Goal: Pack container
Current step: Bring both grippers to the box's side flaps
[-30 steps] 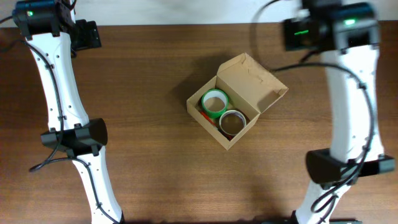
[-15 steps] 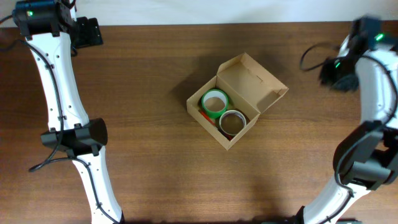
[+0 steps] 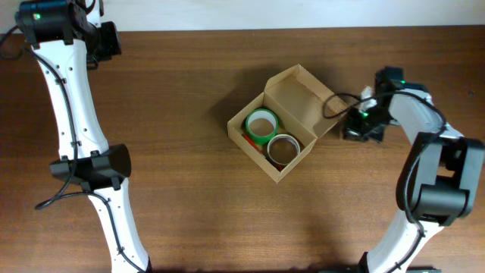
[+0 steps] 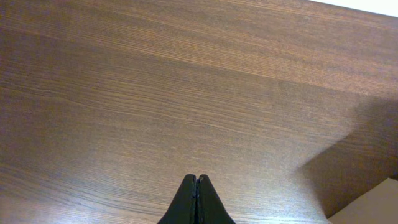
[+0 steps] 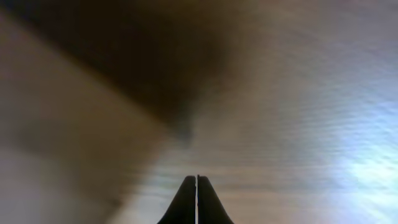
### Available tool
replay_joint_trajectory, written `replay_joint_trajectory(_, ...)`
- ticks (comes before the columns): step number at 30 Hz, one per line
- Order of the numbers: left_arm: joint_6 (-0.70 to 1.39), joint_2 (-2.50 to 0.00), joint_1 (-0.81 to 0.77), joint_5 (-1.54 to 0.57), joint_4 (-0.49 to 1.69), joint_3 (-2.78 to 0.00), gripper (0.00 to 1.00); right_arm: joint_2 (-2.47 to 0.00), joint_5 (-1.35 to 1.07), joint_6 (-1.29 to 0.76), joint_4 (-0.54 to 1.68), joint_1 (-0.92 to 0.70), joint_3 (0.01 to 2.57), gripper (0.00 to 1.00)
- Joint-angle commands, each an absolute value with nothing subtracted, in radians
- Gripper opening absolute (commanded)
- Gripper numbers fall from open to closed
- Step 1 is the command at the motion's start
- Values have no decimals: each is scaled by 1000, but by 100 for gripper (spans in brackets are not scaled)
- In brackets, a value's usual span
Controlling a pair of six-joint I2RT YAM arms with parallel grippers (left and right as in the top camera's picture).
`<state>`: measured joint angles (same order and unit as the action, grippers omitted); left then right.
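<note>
While left claw (image 4: 197,185) hangs closed far off; right claw (image 5: 197,182) closed, low beside container (image 3: 306,94)

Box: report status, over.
Left gripper shut, empty, far off. Right gripper shut, empty, beside box. Box open, green roll and brown roll inside. Nothing blocking.

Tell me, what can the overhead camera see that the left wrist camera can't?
Only the overhead: the open box with a green roll and a brownish roll inside, and the right gripper close to its lid. Only the left wrist: the left gripper close up, tips shut, plus a pale corner at lower right that I cannot identify. Both: the brown wooden table.
</note>
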<state>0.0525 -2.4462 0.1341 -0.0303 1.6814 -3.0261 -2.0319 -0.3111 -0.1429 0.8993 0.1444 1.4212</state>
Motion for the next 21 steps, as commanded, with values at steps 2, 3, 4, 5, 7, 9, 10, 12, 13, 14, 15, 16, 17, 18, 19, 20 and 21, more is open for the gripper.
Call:
replay_joint_trajectory(2,8,-2442,132,-50,1687,-2978,2,-2022,-513,-125,789,80,1421,4)
replay_joint_trajectory(3,1,-2442,131,-50,1687,-2957,1,-2022,-537,-130,756,68,1421,4)
replay_joint_trajectory(4,-1,-2442,131,-50,1687,-2939,2,-2022,-552,-133,730,58,1421,4)
replay_joint_trajectory(5,-1,-2442,129,-50,1686,-2905,2,-2022,-579,-138,691,43,1421,4)
replay_joint_trajectory(7,-1,-2442,121,-50,1681,-2864,2,-2022,-615,-141,645,21,1421,4)
replay_joint_trajectory(9,-2,-2442,108,-51,1658,-2816,2,-2022,-629,-152,603,-4,1421,4)
replay_joint_trajectory(10,-2,-2442,101,-53,1645,-2795,1,-2022,-634,-156,585,-15,1421,4)
replay_joint_trajectory(12,-20,-2442,83,-92,1611,-2746,1,-2022,-648,-157,549,-36,1421,4)
replay_joint_trajectory(13,-20,-2442,74,-112,1596,-2723,1,-2022,-647,-156,538,-45,1421,4)
replay_joint_trajectory(14,-20,-2442,66,-133,1581,-2706,2,-2022,-647,-157,531,-53,1422,4)
replay_joint_trajectory(15,-20,-2442,57,-165,1560,-2683,1,-2022,-646,-156,529,-59,1424,4)
replay_joint_trajectory(16,-20,-2442,47,-200,1538,-2661,1,-2022,-639,-156,529,-59,1425,4)
replay_joint_trajectory(17,-20,-2442,37,-248,1517,-2644,1,-2022,-633,-156,525,-59,1425,4)
replay_joint_trajectory(18,-20,-2442,28,-293,1499,-2631,2,-2022,-627,-159,522,-55,1425,4)
replay_joint_trajectory(19,-20,-2442,17,-337,1476,-2616,2,-2022,-624,-165,519,-48,1425,4)
replay_joint_trajectory(20,-14,-2442,2,-382,1450,-2598,4,-2022,-624,-167,517,-37,1426,4)
replay_joint_trajectory(21,-12,-2442,-7,-410,1440,-2589,5,-2022,-624,-167,518,-30,1426,4)
